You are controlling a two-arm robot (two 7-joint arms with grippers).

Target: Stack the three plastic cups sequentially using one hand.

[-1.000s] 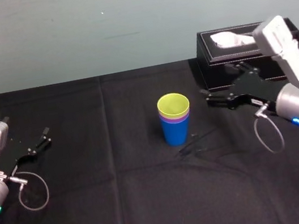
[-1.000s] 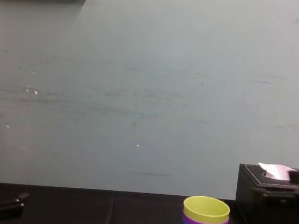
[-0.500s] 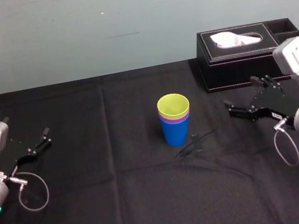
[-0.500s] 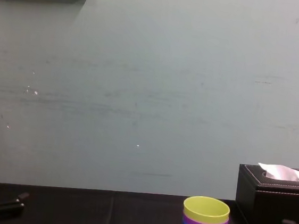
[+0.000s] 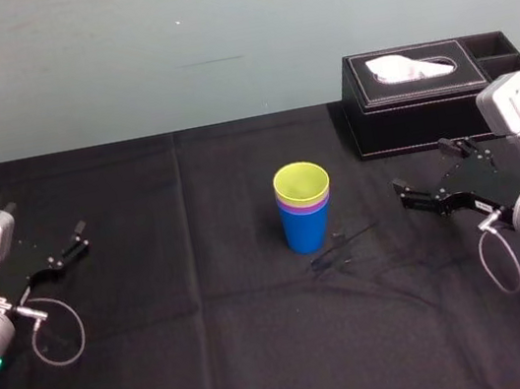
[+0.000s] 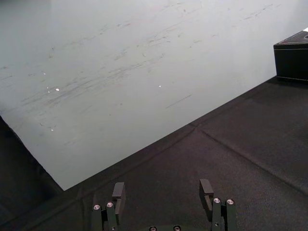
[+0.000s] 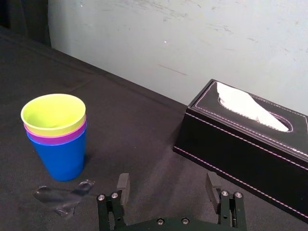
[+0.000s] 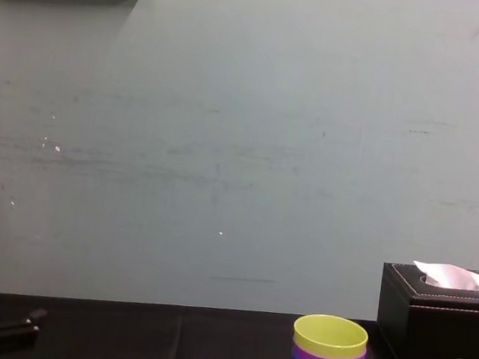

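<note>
**Stack (image 5: 303,209) of three stands free of both arms**

Head view: The blue cup (image 5: 304,233) stands upright near the middle of the black cloth (image 5: 216,351). The purple cup (image 5: 304,206) is nested in it and shows as a narrow band. The yellow-green cup (image 5: 301,185) is nested on top, mouth up. A clear scrap (image 5: 343,243) lies on the cloth just beside the stack's foot, toward the right. The right gripper (image 5: 420,166) sits well to the right of the stack, in front of the tissue box (image 5: 426,112), with its fingers spread and nothing between them. The left gripper (image 5: 44,219) is far off at the left edge, low over the cloth, its fingers also apart and empty.

Left wrist view: The two fingers stand wide, with bare cloth ahead of them. A corner of the tissue box shows far off against the pale wall (image 6: 120,62).

Right wrist view: The fingers are parted and empty. The stack stands ahead, apart from them, and the scrap lies between the blue cup and the gripper. White tissue pokes from the box's slot.

Chest view: The stack is at the bottom edge, right of centre. The tissue box is near it on the right, not touching. The left gripper shows in the lower left corner, and a tip of the right gripper shows at the lower right.
</note>
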